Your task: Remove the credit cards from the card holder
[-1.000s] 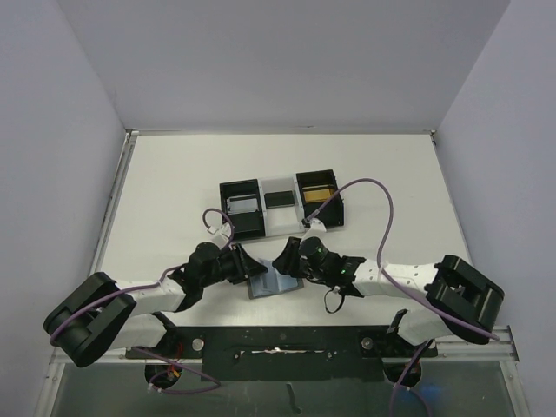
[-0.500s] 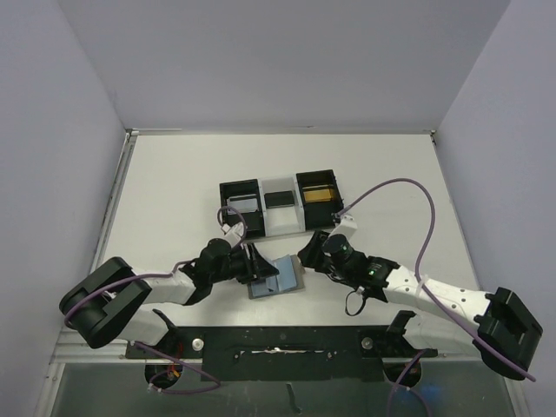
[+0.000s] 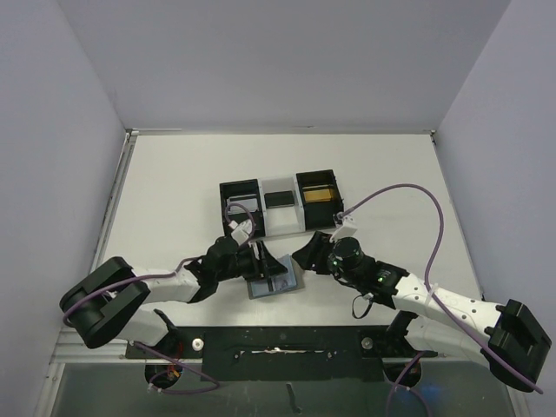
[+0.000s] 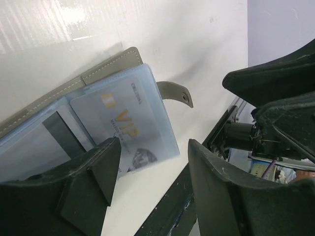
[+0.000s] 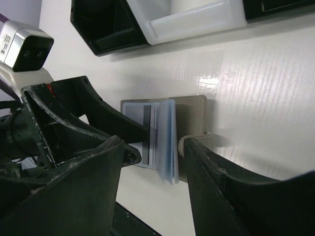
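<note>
The grey card holder (image 3: 278,281) lies open on the table near the front edge, its blue-grey clear sleeves fanned up. A pale card marked VIP (image 4: 123,125) sits inside one sleeve, and the snap tab (image 4: 175,93) sticks out to the side. My left gripper (image 3: 264,263) is open at the holder's left side, one finger (image 5: 115,123) lying over the left panel, with nothing between the jaws (image 4: 153,172). My right gripper (image 3: 304,254) is open just right of the holder; in its own view the gripper (image 5: 155,164) frames the sleeves (image 5: 167,137) without closing on them.
A black-and-white three-compartment tray (image 3: 259,228) stands just behind the holder, with a gold card (image 3: 318,195) in the right bin and a dark card (image 3: 280,198) in the middle one. The black front rail (image 3: 278,339) runs close below the holder.
Both grippers have opened wider. The right gripper has drawn back to the right off the holder, and the left gripper has shifted right onto its left panel. The holder now lies open.
</note>
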Available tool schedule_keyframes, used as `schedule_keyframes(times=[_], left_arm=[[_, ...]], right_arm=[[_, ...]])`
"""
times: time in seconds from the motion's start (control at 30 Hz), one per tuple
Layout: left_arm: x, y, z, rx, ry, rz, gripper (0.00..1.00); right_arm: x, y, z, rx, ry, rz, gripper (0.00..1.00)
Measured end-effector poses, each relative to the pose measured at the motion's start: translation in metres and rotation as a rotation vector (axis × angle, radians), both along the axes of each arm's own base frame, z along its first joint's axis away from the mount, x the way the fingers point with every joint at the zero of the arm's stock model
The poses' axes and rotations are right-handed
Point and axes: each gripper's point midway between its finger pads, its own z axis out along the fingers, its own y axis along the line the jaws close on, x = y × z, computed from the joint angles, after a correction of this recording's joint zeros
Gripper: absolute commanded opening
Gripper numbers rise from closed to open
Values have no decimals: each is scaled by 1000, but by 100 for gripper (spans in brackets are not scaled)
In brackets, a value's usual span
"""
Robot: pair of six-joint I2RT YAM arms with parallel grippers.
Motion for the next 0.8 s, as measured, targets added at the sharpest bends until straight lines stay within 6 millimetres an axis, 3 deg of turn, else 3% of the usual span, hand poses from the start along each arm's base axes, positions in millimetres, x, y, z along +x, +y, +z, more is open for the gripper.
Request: schedule_keyframes(times=[0.43, 0.6, 0.67, 0.8], left_arm=[[7, 30, 15, 30, -79, 138, 55], [7, 34, 11, 31, -65, 163, 50], [6, 37, 8, 33, -57, 177, 47], [3, 42, -1, 42, -34, 193, 44]], right_arm=[[-6, 20, 19, 96, -35, 97, 52], [-9, 29, 19, 131, -32, 142, 41], [-11, 35, 10, 125, -10, 170, 37], [-16, 43, -27, 45, 108, 208, 36]])
